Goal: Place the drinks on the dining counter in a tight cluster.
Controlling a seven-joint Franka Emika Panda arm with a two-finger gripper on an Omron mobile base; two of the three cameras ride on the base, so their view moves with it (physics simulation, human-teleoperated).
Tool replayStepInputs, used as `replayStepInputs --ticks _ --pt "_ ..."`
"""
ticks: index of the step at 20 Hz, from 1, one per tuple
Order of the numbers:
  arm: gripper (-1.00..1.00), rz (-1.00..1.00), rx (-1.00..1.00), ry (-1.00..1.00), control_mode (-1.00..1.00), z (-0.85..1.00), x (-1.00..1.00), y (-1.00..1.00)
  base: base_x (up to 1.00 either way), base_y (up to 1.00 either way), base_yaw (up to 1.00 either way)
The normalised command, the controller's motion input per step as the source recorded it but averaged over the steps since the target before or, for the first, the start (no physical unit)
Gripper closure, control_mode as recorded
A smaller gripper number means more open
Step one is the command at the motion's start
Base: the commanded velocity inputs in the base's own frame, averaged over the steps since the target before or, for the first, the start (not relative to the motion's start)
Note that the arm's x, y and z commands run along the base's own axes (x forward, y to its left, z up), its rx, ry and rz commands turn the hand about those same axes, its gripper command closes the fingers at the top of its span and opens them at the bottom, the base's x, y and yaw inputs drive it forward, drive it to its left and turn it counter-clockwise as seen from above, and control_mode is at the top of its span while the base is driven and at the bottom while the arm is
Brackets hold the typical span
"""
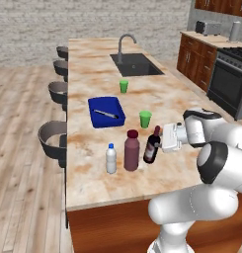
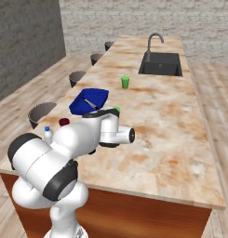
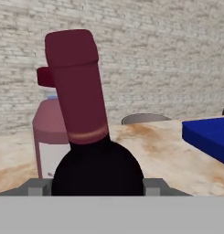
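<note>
Three drinks stand close together near the front of the dining counter (image 1: 93, 64). The dark wine bottle (image 1: 151, 148) with a red neck is on the right, and my gripper (image 1: 157, 142) is shut on its body from the right side. In the hand view the wine bottle (image 3: 86, 114) fills the space between my fingertips (image 3: 39, 187). The maroon juice bottle (image 1: 132, 150) is just left of it. Left again is the small clear water bottle (image 1: 111, 159) with a blue cap. From the right base view, my arm hides most of the juice bottle (image 2: 64, 122) and water bottle (image 2: 48, 135).
A blue tray (image 1: 106, 111) holding a utensil lies behind the bottles. One green cup (image 1: 145, 118) stands right of the tray, another (image 1: 123, 86) near the sink (image 1: 136, 64). Bar stools (image 1: 53, 138) line the counter's left edge. A stove (image 1: 231, 74) stands at the far right.
</note>
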Motion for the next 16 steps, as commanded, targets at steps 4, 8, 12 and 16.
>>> replayStepInputs --ticks 4,8,12,16 --pt "1.00 0.00 0.00 0.00 -1.00 0.00 0.00 0.00 0.00 0.00 0.00" --pt "-1.00 0.00 0.00 0.00 -1.00 0.00 0.00 0.00 0.00 0.00 0.00" --pt "-1.00 0.00 0.00 0.00 -1.00 0.00 0.00 0.00 0.00 0.00 0.00" --pt "-1.00 0.00 0.00 0.00 -1.00 0.00 0.00 0.00 0.00 0.00 0.00"
